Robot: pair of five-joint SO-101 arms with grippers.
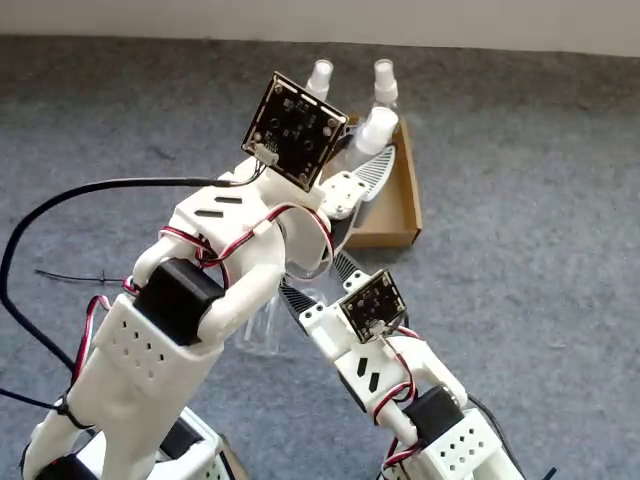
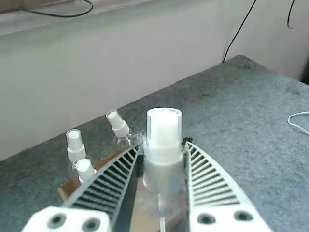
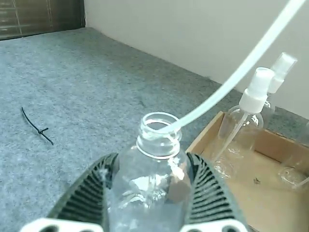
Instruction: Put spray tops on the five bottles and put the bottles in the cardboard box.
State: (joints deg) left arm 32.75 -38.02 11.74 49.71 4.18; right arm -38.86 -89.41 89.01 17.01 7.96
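My left gripper is shut on a white spray top, held above the cardboard box; in the high view the spray top sticks up past the left gripper. Its thin tube slants down into the open neck of a clear bottle. My right gripper is shut on that bottle, beside the box. From above, the bottle shows under the left arm, next to the right gripper. Three bottles with spray tops stand in the box.
Grey carpet covers the table. A black cable tie lies on it left of the arms. A black cable loops at the left. A pale wall rises behind the box.
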